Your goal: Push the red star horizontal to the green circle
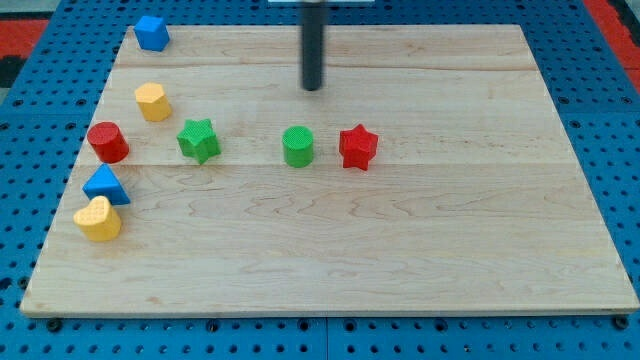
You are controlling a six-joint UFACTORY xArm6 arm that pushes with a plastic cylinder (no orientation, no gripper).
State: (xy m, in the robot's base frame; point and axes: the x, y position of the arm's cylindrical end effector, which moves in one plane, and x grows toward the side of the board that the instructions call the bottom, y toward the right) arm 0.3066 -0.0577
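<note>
Camera view: wooden board (pixel 420 260) on a blue perforated base (pixel 620 150). No writing, labels or brands readable anywhere.

My tip (pixel 314 88) sits above the middle row, toward the view's top, apart from every block. It's a bare rod, no jaws, so nothing to open or close, and it holds nothing.

Red star (pixel 357 147) lies just right of the green circle (pixel 298 146), near it but not touching, roughly level with it. Green star (pixel 198 140) sits further left in the same row.

Left edge cluster: blue cube (pixel 151 32) at top, yellow hexagon-ish block (pixel 153 102), red cylinder (pixel 107 142), blue triangle (pixel 105 186), yellow heart (pixel 98 219) lowest; the triangle and heart look touching.
</note>
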